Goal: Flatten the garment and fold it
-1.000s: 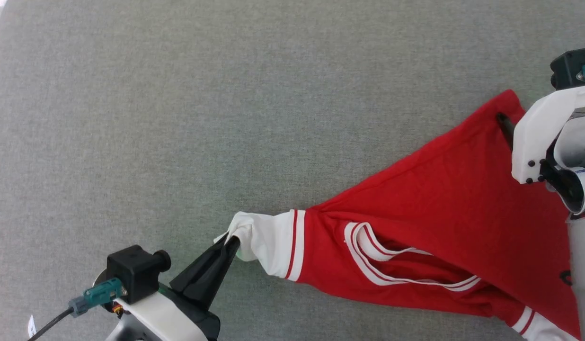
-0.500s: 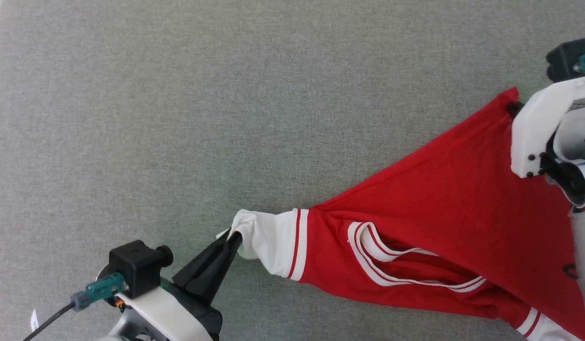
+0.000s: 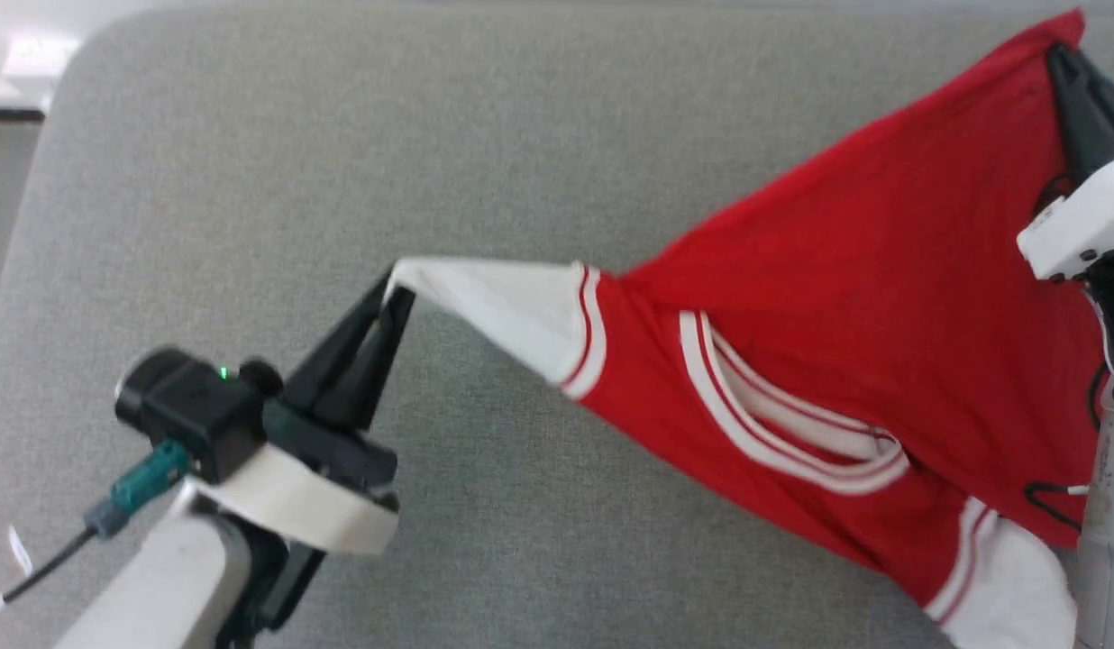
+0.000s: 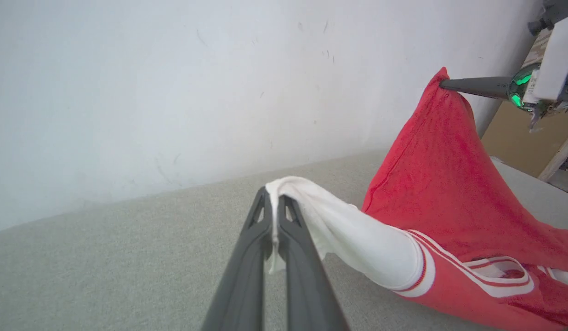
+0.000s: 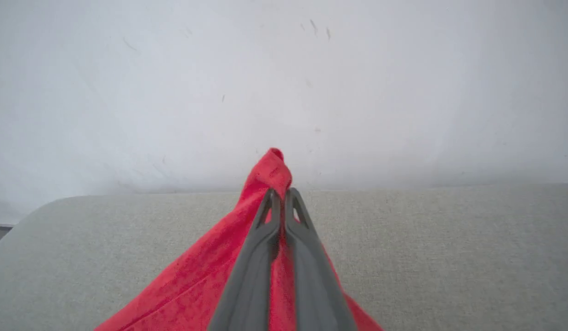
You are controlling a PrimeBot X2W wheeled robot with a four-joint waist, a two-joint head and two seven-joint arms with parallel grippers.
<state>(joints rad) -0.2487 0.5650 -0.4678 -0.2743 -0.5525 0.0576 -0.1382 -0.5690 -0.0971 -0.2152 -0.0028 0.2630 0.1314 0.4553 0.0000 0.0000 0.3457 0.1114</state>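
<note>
Garment (image 3: 836, 297) stretched over grey surface (image 3: 251, 180) — left gripper (image 3: 394, 286) clamps its white sleeve (image 3: 503, 302), right gripper (image 5: 281, 195) pinches red corner (image 5: 272, 168).

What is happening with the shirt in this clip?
A two-armed robot is handling a red jersey-style garment over a gray padded surface. The left end effector is shut on the tip of one white sleeve. The right end effector is shut on a red corner of the body. The cloth hangs stretched between them, bunched, not yet flat or folded.
</note>
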